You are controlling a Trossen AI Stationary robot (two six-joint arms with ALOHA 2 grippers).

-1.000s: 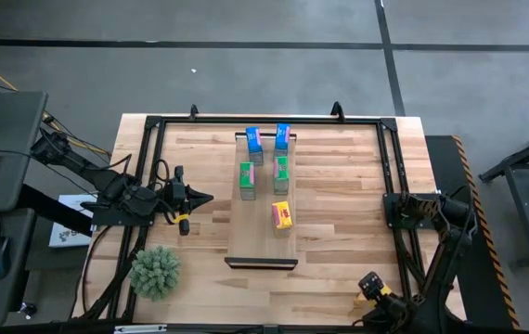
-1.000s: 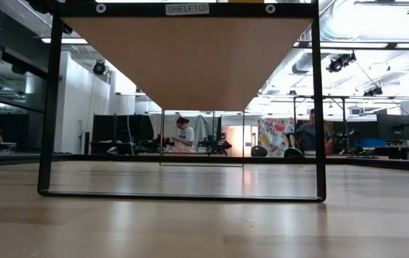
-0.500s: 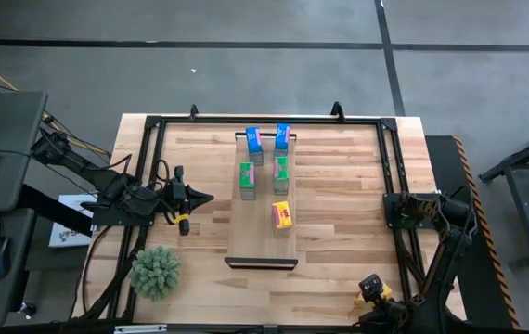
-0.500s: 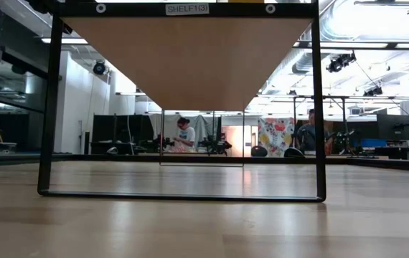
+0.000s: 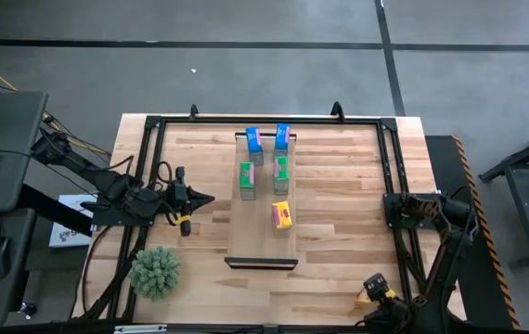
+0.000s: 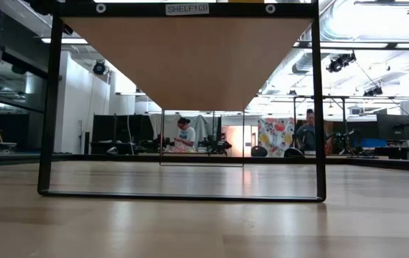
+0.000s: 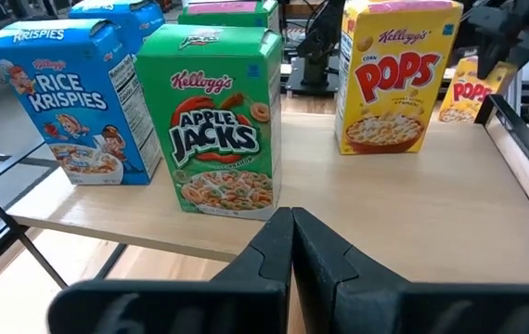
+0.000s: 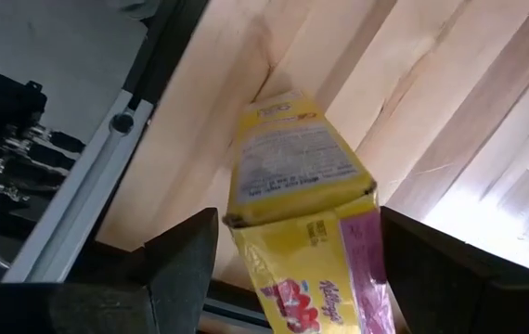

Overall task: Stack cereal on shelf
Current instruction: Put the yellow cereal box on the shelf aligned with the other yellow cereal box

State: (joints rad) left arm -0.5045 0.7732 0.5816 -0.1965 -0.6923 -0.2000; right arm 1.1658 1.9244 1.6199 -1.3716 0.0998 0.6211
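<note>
Yellow cereal box between the right fingers (parted), left fingers clenched beside shelf

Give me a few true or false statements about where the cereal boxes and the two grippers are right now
1. Five cereal boxes stand on the shelf. True.
2. The right gripper is empty. False: its fingers flank a yellow cereal box at the table's near right corner.
3. The left gripper is shut. True: it waits beside the shelf.
4. The plant sits on the shelf. False: it sits on the tabletop.
</note>
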